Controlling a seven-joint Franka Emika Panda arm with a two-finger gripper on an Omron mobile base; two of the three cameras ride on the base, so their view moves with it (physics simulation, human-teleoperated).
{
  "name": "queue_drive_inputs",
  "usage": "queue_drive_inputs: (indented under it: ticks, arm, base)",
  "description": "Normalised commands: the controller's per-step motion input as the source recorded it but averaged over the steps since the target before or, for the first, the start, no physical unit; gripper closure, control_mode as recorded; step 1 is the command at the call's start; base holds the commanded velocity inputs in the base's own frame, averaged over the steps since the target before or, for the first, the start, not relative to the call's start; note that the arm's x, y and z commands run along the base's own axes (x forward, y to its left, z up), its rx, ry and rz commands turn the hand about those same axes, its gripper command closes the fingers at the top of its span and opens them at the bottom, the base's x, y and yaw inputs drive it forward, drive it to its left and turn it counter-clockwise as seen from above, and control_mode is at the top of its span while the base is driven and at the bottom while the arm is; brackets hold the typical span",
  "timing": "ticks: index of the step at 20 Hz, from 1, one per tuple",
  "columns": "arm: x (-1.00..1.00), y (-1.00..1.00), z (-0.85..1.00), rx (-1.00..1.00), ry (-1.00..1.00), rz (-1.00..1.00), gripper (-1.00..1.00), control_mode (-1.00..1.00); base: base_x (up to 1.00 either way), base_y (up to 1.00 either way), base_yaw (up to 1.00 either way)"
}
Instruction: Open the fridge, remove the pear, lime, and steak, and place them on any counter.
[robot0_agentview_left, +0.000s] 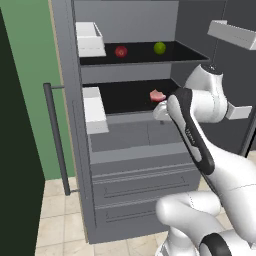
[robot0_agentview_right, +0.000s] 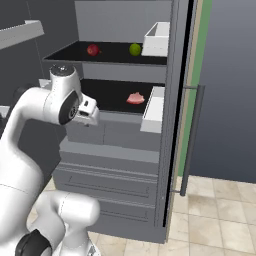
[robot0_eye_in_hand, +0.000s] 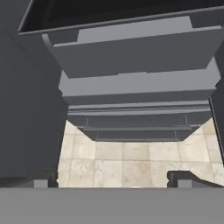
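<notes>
The grey fridge (robot0_agentview_left: 140, 150) (robot0_agentview_right: 110, 145) stands with both doors swung open. On its upper black shelf lie the dark red pear (robot0_agentview_left: 121, 51) (robot0_agentview_right: 93, 49) and, to its right, the yellow-green lime (robot0_agentview_left: 160, 48) (robot0_agentview_right: 135, 49). The pink steak (robot0_agentview_left: 157, 95) (robot0_agentview_right: 135, 98) rests on the lower shelf. My gripper (robot0_agentview_right: 89, 116) (robot0_eye_in_hand: 112, 181) hangs just in front of the lower shelf's front edge, left of the steak and clear of it, pointing down at the fridge drawers (robot0_eye_in_hand: 135, 122). It is open, fingertips wide apart with nothing between them. The counter is out of view.
The left door (robot0_agentview_left: 70, 100) carries white bins (robot0_agentview_left: 90, 39) (robot0_agentview_left: 95, 112) and a long bar handle (robot0_agentview_left: 56, 140). The right door holds a bin (robot0_agentview_left: 232, 32) close above my arm. Beige floor tiles (robot0_eye_in_hand: 122, 162) lie below.
</notes>
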Motion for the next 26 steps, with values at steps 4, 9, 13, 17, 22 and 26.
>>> queue_drive_inputs:
  ticks: [4, 9, 13, 17, 22, 26]
  arm:
    - [-0.09, -0.17, 0.32, -0.11, 0.02, -0.15, -1.0, -1.0]
    - [-0.38, -0.45, 0.12, -0.07, -0.03, -0.14, -1.0, -1.0]
    - [-0.38, -0.3, 0.23, -0.07, -0.05, -0.08, -1.0, -1.0]
    - [-0.3, -0.15, 0.3, -0.09, -0.04, -0.05, -1.0, -1.0]
    - [-0.2, -0.12, 0.5, -0.11, -0.04, 0.0, -1.0, -1.0]
    - [-0.09, -0.01, 0.48, -0.11, 0.0, 0.0, -1.0, -1.0]
  base:
    - [0.0, 0.0, 0.0]
    - [0.0, 0.0, 0.0]
    - [0.0, 0.0, 0.0]
    - [0.0, 0.0, 0.0]
    - [0.0, 0.0, 0.0]
    - [0.0, 0.0, 0.0]
